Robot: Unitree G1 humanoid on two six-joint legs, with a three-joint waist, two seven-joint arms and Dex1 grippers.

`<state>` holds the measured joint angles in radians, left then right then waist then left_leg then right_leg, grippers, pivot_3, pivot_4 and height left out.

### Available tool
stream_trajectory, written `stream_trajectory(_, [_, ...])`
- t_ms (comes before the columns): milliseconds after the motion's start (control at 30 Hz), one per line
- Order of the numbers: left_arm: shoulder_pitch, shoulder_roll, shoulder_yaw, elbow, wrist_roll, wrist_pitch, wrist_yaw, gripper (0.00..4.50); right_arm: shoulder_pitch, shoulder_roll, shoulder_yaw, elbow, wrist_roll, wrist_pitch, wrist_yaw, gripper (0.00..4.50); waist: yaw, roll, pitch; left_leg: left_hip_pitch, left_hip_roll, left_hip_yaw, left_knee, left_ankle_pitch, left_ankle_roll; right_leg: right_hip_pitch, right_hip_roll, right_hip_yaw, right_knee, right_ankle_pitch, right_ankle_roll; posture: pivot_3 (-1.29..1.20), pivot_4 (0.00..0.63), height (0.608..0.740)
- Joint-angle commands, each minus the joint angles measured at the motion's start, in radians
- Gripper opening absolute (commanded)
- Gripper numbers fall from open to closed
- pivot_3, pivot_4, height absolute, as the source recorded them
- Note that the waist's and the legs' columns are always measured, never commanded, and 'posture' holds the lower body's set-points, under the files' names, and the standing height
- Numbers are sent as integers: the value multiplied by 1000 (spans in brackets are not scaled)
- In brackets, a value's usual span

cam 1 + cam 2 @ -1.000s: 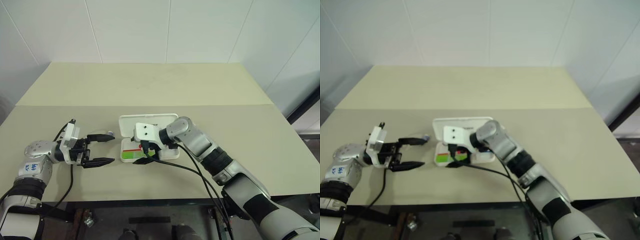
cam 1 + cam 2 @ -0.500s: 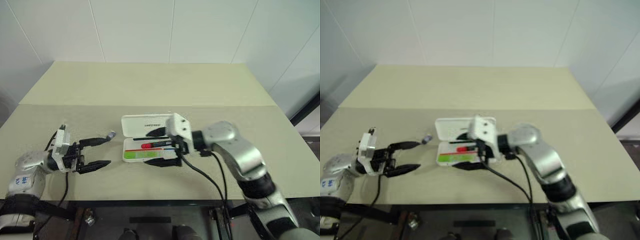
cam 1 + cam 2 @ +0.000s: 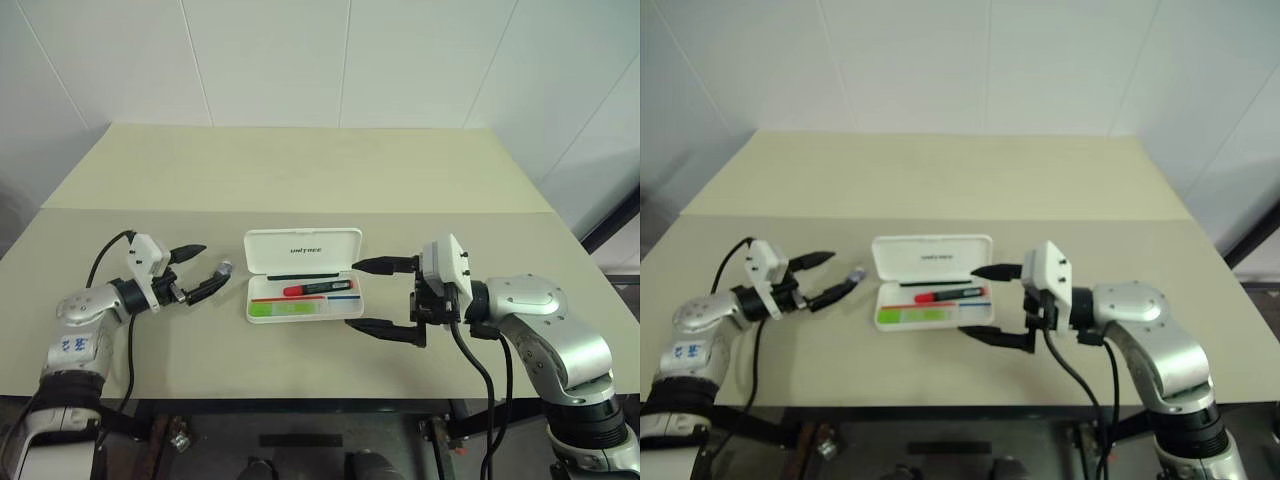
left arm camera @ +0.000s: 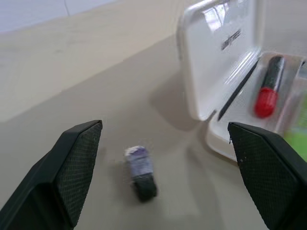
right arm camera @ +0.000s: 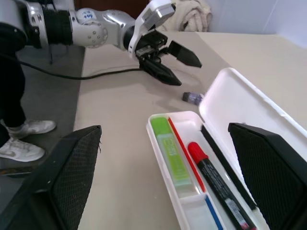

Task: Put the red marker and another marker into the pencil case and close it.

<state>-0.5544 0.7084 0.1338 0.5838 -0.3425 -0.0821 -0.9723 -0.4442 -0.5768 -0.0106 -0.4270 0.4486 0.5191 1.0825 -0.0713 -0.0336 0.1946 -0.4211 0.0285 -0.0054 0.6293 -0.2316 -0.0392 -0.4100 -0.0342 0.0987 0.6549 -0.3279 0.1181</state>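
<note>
The pencil case point(image 3: 303, 247) lies open at the table's middle, lid tipped back. In its tray rest the red marker point(image 3: 315, 289), black-barrelled with a red cap, and in front of it a flat lime-green box point(image 3: 275, 309). My right gripper point(image 3: 352, 295) hovers open at the case's right end, one fingertip by the lid corner, the other in front of the tray. Left of the case, my left gripper point(image 3: 212, 260) is open and empty, pointing toward the case. The right wrist view shows the two side by side in the tray point(image 5: 163, 143).
A small grey-purple marker point(image 3: 222, 268) lies on the table between the left gripper's fingertips and the case; it is also in the left wrist view point(image 4: 140, 165). Thin red, blue and black pens lie in the tray. A seam crosses the table behind the case.
My right gripper has drawn back to the right, off the case, uncovering the tray with the red marker. My left gripper has turned a little, still pointing toward the case. The camera has shifted too.
</note>
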Motion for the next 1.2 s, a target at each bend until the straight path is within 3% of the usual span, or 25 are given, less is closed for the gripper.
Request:
stream_trajectory(33, [-56, -2, -20, 99, 63, -38, -8, 4500, 6, -21, -31, -12, -1, -45, -34, 4479, 0, 0, 0, 0, 0, 1, 0, 0, 0, 0, 0, 0, 0, 0, 0, 0, 150, 740])
stream_trajectory(333, [-150, -18, -34, 279, 132, -33, -15, 4500, 46, -61, -62, -42, 19, -51, -104, 4479, 17, 0, 0, 0, 1, 2, 0, 0, 0, -1, 3, 0, 0, 0, 0, 0, 150, 740])
stream_trajectory(533, [-191, -15, -106, 361, 222, 70, -24, 4500, 77, -89, -86, -64, 44, -41, -122, 4479, 24, 0, 0, 0, 1, 1, 1, 0, 0, 0, 3, 0, 1, 0, 0, 0, 150, 740])
stream_trajectory(700, [-228, -36, -103, 395, 225, 83, -40, 3321, 83, -105, -93, -67, 58, -42, -136, 4500, 31, 0, 0, 1, 1, 2, 3, 0, 0, 1, 4, 1, 3, 0, 0, 0, 150, 740])
stream_trajectory(1033, [-283, -62, -96, 456, 243, 44, -28, 85, 85, -121, -94, -66, 68, -48, -151, 4500, 44, 0, 0, 0, 1, 2, 3, 0, 0, 0, 4, 1, 1, 0, 0, 0, 150, 740])
stream_trajectory(1200, [-285, -64, -88, 454, 237, 28, -52, 0, 89, -125, -96, -70, 69, -49, -156, 4500, 44, 0, 0, 0, 0, 2, 3, 0, 0, 0, 4, 1, 2, 0, 0, 0, 150, 740])
